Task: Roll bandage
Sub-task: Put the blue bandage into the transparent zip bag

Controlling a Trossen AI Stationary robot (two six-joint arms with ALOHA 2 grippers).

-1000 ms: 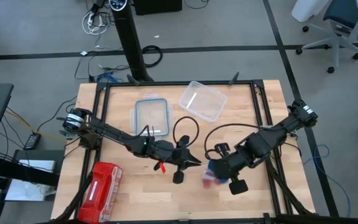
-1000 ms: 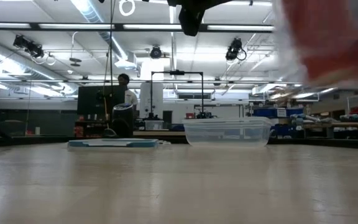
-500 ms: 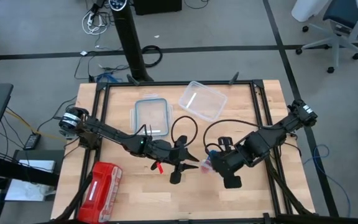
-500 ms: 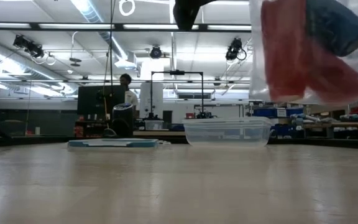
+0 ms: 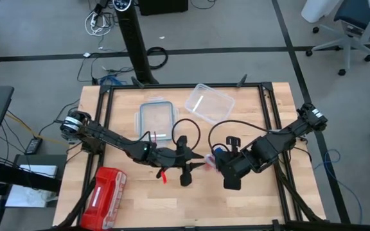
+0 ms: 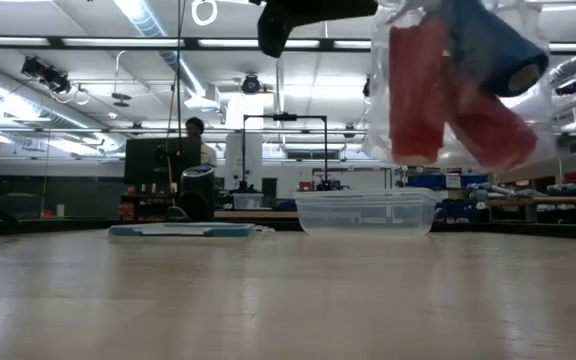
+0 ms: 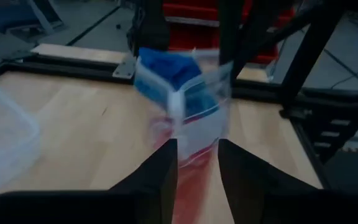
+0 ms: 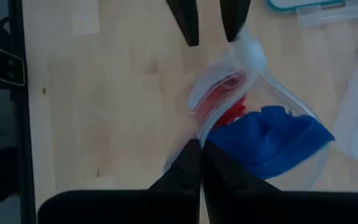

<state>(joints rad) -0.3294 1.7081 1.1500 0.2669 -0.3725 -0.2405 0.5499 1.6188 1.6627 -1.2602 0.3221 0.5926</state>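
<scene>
Both arms are showing as dark, slender, jointed links: the left arm (image 5: 117,142) is carrying a round silver-grey joint housing (image 5: 74,124) near its base and a small red marking (image 5: 164,175) close to its wrist, with thin black cables looping above both wrists. The right arm (image 5: 281,140) is ending in a blocky black wrist unit. The fingers (image 7: 157,177) are appearing as matte black, tapering wedges with smooth flat faces.

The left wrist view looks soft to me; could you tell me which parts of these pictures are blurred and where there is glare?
Left wrist view: the clear bag and the bandage in it are smeared, the table sharper. Right wrist view: the bag's edge glares white. Low view: ceiling lights glare; the hanging bag is slightly soft. High view: evenly lit.
</scene>
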